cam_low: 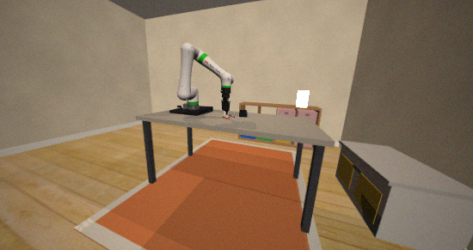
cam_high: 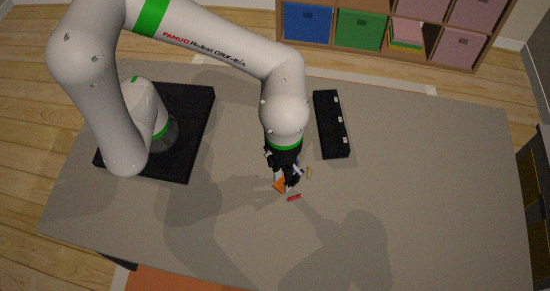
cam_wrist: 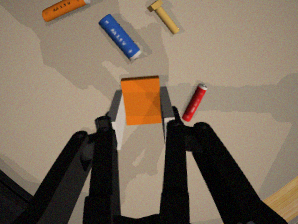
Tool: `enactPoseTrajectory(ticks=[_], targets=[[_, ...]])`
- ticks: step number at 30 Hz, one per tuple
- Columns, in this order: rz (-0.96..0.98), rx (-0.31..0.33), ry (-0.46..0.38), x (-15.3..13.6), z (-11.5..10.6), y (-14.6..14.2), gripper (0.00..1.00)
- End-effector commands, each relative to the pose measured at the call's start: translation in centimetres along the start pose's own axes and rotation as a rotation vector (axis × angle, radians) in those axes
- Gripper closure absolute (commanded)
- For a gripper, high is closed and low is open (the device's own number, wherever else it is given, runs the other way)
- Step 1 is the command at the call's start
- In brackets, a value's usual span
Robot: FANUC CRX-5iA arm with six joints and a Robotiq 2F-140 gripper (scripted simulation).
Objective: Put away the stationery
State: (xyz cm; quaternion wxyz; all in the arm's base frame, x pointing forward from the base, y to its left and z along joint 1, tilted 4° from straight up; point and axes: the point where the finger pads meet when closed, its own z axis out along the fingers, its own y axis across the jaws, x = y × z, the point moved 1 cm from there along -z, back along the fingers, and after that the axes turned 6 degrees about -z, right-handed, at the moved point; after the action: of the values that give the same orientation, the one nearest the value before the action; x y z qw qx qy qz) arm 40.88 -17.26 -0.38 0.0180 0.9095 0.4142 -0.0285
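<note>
Grey table [cam_high: 425,191], black base plate [cam_high: 200,101], black bin row [cam_high: 331,123], orange pad [cam_wrist: 141,99], red [cam_wrist: 194,102], blue [cam_wrist: 120,36], orange [cam_wrist: 64,6] and yellow [cam_wrist: 164,16] sticks scattered close together.
</note>
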Motion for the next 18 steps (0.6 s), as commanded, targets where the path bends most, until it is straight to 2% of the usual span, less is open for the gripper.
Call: enactPoseTrajectory(ticks=[1, 18], targets=[[0.0, 0.0, 0.0, 0.0, 0.0, 0.0, 0.79], [0.0, 0.0, 0.0, 0.0, -5.0, 0.0, 0.79]])
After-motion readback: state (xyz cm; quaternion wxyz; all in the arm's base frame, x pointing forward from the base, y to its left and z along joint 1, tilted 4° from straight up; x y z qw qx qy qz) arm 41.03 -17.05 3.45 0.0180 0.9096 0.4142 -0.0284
